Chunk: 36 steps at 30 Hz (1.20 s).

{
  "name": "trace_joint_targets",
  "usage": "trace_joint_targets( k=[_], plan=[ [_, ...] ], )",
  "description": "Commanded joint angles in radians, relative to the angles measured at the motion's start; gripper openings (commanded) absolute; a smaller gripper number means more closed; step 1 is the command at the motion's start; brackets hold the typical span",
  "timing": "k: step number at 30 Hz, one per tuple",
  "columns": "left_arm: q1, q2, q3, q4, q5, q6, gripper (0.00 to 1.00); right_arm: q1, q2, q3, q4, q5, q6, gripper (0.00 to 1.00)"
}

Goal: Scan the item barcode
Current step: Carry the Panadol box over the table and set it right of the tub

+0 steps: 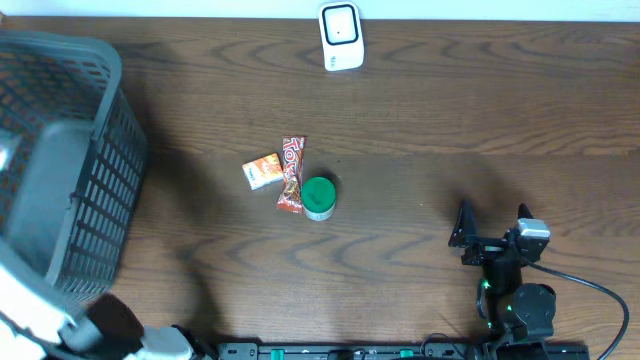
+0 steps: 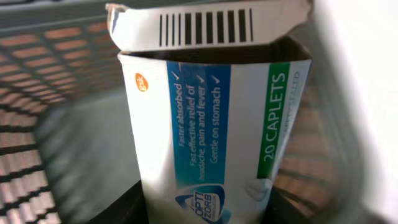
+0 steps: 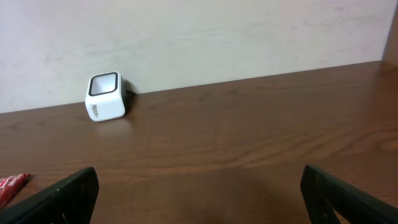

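At the left edge of a dark brown wooden table (image 1: 420, 110), seen from overhead, we find a large grey plastic mesh basket (image 1: 95, 190). The left wrist camera looks into that basket (image 2: 37, 106), whose slatted walls show on both sides. Filling the middle of this view is a white cardboard carton of caplets with blue and green bands (image 2: 211, 124), standing upright with its top flap open. A black barcode is printed on that flap, facing the camera. The left gripper (image 2: 205, 210) pinches the carton at its lower end, one dark finger on either side. We cannot see the carton in the overhead view. At the far edge of the table, near its middle, stands a small white cube-shaped barcode scanner with a dark window (image 1: 341, 37), well apart from the basket. The right wrist camera shows the same scanner (image 3: 104, 97) against a pale wall (image 3: 249, 37). In the middle of the table lie three items close together: a small orange packet (image 1: 262, 171), a long red snack wrapper (image 1: 291, 175) just beside it, and a round tub with a green lid (image 1: 319, 197) touching the wrapper. The right gripper (image 1: 493, 222) sits near the front right of the table, its jaws spread wide and holding nothing (image 3: 199, 177).
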Motion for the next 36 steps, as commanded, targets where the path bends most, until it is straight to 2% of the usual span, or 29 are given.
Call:
trace_joint_targets(
  k=[1,5,8,11,14,19,21,27,36],
  plan=[
    [-0.024,-0.039,0.006,-0.004,0.278,-0.001,0.46,0.0,-0.006,-0.002,-0.003,0.006,-0.011,0.99],
    [-0.126,-0.056,0.006,-0.027,0.491,0.0,0.46,0.0,-0.006,-0.002,-0.003,0.006,-0.011,0.99],
    [-0.26,-0.051,0.005,-0.05,0.512,0.005,0.46,0.0,-0.006,-0.002,-0.003,0.006,-0.011,0.99],
    [-0.455,-0.043,-0.002,-0.047,0.511,0.027,0.47,0.0,-0.006,-0.002,-0.003,0.006,-0.011,0.99],
    [-0.638,-0.028,-0.014,-0.025,0.452,0.03,0.47,0.0,-0.006,-0.002,-0.003,0.006,-0.011,0.99],
    [-0.934,0.044,-0.015,-0.003,0.227,0.05,0.47,0.0,-0.006,-0.002,-0.002,0.006,-0.011,0.99],
    [-1.044,0.102,-0.015,0.008,0.198,0.125,0.47,0.0,-0.006,-0.002,-0.002,0.006,-0.011,0.99],
    [-1.246,0.299,-0.015,0.009,0.199,0.303,0.47,0.0,-0.006,-0.002,-0.003,0.006,-0.011,0.99],
    [-1.361,0.549,-0.015,0.025,0.199,0.57,0.47,0.0,-0.006,-0.002,-0.002,0.006,-0.011,0.99]
  ],
)
